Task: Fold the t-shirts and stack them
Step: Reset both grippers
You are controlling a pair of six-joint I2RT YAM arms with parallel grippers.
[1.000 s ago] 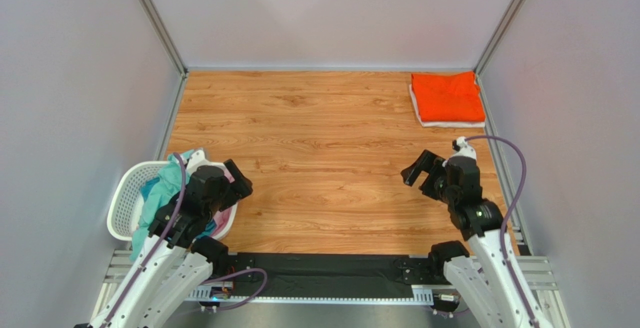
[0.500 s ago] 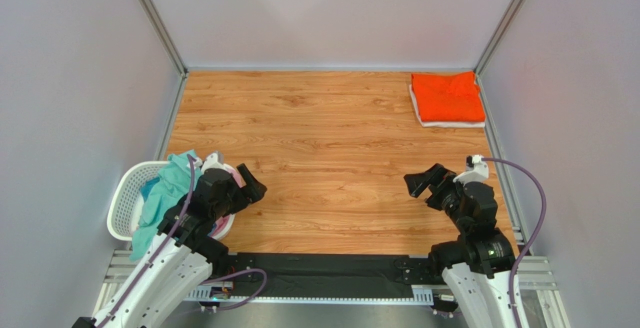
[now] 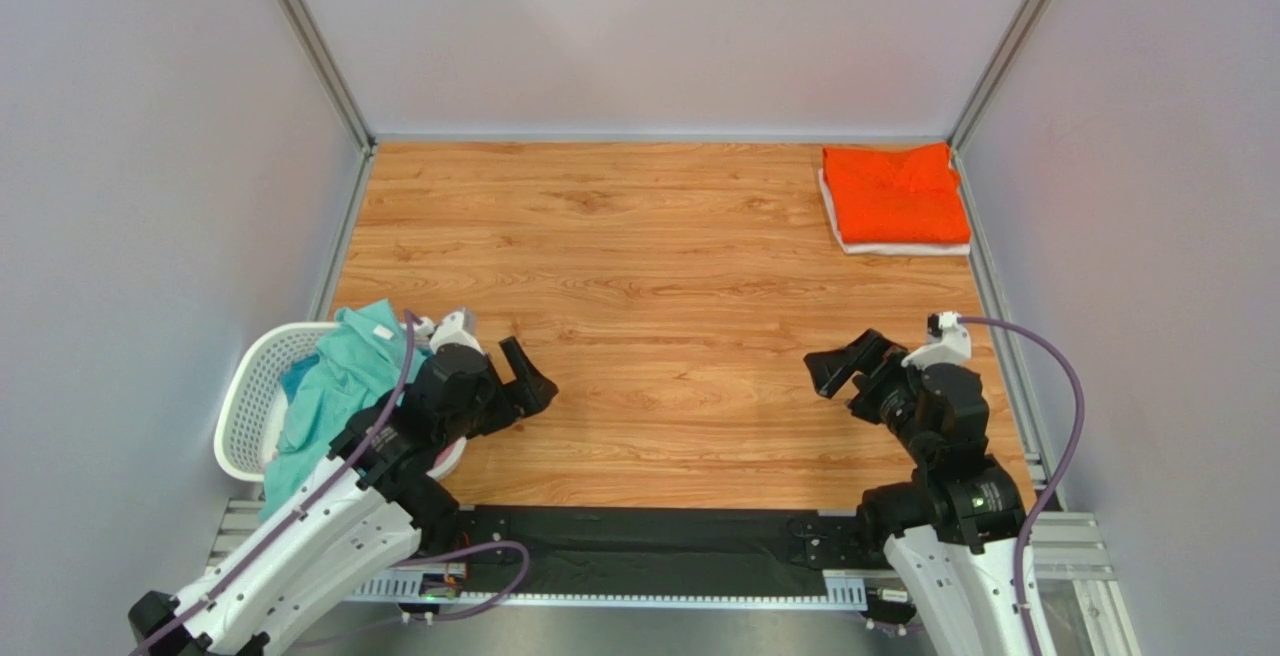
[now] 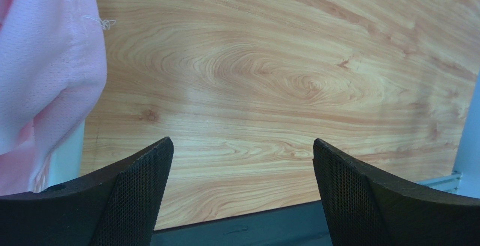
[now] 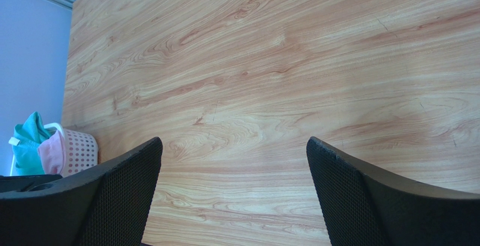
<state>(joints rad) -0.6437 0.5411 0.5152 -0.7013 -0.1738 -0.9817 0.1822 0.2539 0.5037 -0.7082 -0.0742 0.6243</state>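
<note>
Left gripper [image 3: 523, 379]: at 7 o'clock on the table [image 3: 661, 281] in the top view, just beside the basket. Its two black fingers are spread wide, with only bare wood between them.
Right gripper [image 3: 839, 371]: at 5 o'clock on the table. Its fingers are also spread wide and pinch nothing, and it points toward 10 o'clock.
Orange t-shirt [image 3: 896, 191]: folded, in the table corner at 1 o'clock, well apart from both grippers.
White t-shirt [image 3: 890, 247]: folded under the orange one. Only a thin edge shows at its 6 o'clock and 9 o'clock sides.
Basket [image 3: 245, 419]: white mesh, at 8 o'clock, at the table's left edge.
Teal t-shirt [image 3: 343, 376]: unfolded, heaped in the basket and hanging over its rim toward 6 o'clock.
Blue cloth [image 3: 301, 377]: a small darker patch in the basket, beside the teal one. What garment it is cannot be told.
Pink t-shirt [image 4: 42, 71]: crumpled, at the basket.
Top view alone: shows the folded stack and both arms together. The pink cloth is almost hidden by the left arm.
Left wrist view alone: shows the pink cloth close, at 9 o'clock of the fingers, with a fine mesh weave and a loose thread.
Right wrist view alone: shows the basket from the side, far at 9 o'clock, with pink and teal cloth hanging over its rim.
</note>
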